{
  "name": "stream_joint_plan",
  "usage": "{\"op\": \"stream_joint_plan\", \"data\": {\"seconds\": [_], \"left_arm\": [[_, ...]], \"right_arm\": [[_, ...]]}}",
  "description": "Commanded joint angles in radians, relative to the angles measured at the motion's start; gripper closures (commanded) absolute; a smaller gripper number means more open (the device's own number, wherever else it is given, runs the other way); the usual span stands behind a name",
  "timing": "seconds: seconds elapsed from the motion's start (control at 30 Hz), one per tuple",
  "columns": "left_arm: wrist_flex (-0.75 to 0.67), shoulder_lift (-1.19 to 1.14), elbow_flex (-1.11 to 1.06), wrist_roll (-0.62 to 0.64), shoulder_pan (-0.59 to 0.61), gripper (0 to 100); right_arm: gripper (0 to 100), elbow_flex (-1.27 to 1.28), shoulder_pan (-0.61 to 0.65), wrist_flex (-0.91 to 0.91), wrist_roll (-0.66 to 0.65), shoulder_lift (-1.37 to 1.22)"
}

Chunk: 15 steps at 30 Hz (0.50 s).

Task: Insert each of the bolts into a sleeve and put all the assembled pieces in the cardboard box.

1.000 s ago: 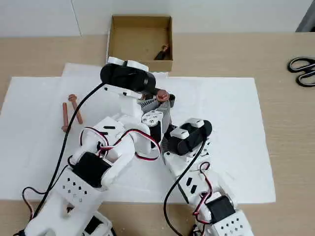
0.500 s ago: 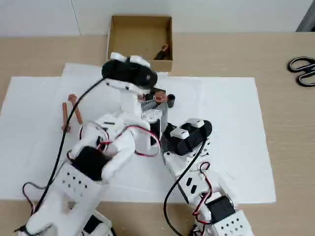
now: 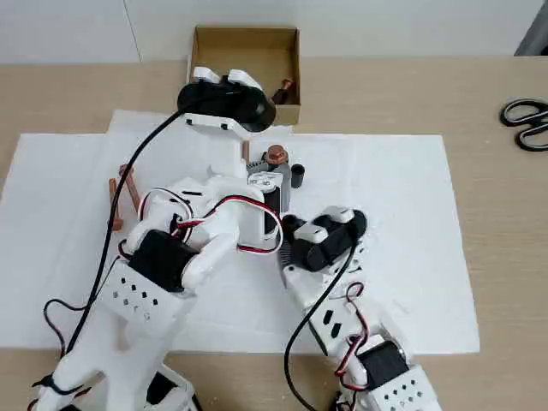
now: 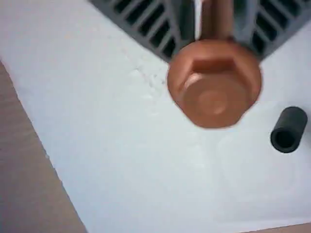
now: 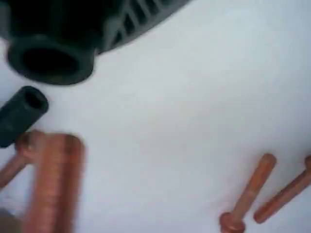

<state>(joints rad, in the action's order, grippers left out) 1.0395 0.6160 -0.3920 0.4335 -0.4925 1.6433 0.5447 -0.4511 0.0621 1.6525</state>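
My left gripper (image 3: 271, 164) is shut on a copper bolt (image 3: 276, 156), held above the white paper just in front of the cardboard box (image 3: 205, 77). The left wrist view has the bolt's hex head (image 4: 214, 82) facing the camera between grey fingers (image 4: 141, 24). A loose black sleeve (image 3: 297, 175) (image 4: 288, 128) lies on the paper beside it. My right gripper (image 3: 289, 229) sits nearer the front, shut on another black sleeve (image 5: 51, 60). Two more bolts (image 3: 130, 188) (image 5: 248, 194) lie at the paper's left side. One assembled piece (image 3: 282, 89) rests in the box.
White paper (image 3: 402, 223) covers the wooden table. Scissors (image 3: 527, 120) lie at the far right edge. Both arms crowd the paper's middle, with cables looping over them. The paper's right half has free room.
My left gripper has carried the bolt a little away from the right gripper, toward the box. The loose sleeve on the paper now shows apart from the bolt. The right arm stayed put.
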Motion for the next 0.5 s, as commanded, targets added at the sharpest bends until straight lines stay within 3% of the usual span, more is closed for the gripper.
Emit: {"op": "stream_joint_plan", "data": {"seconds": [0.0, 0.47], "left_arm": [[0.014, 0.002, 0.056, 0.006, -0.017, 100], [0.083, 0.009, 0.056, 0.018, -0.031, 100]], "right_arm": [[99.5, -0.008, 0.041, 0.024, 0.005, 0.018], [99.5, -0.006, 0.027, 0.024, 0.003, 0.018]]}}
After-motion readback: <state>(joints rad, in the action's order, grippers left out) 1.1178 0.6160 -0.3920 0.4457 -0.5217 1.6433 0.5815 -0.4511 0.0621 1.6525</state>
